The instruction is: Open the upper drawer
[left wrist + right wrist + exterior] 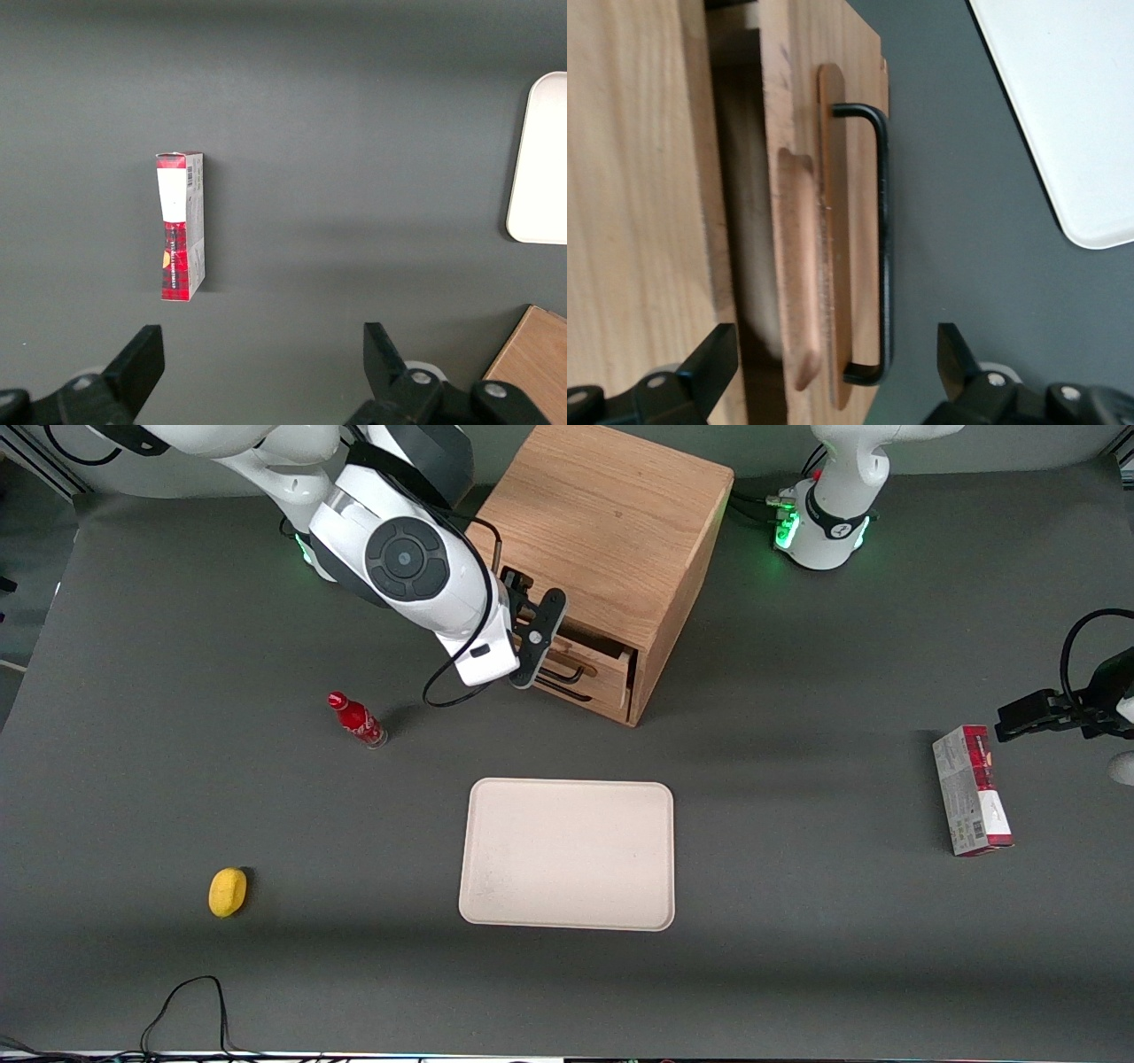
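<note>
Right wrist view: pincer point(833, 372) spread apart, upper drawer point(799, 159) and its handle point(883, 248) between the fingers

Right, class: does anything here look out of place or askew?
Only the upper drawer: it juts slightly from the cabinet, a dark gap showing. The gripper hovers open by its handle. Nothing looks spilled or damaged.
</note>
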`<state>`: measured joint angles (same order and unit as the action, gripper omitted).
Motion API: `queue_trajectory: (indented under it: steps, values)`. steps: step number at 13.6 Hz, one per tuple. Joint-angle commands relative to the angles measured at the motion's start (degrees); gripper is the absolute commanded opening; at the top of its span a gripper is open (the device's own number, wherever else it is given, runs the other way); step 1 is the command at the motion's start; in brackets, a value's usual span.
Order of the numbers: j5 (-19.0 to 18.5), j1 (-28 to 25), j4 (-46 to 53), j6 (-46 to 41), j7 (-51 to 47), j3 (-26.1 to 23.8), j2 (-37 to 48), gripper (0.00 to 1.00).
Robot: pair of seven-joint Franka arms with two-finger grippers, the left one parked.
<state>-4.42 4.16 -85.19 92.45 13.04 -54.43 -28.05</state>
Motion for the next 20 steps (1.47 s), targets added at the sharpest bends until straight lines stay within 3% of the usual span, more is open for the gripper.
queue_trajectory:
  steps: [1, 20]
  values:
    - [-2.78, 0.06, 0.20, 1.15, 2.16, -0.50, -2.35, 1.00]
    - [-15.00, -0.12, 3.00, 8.18, 4.69, 0.02, -12.02, 1.00]
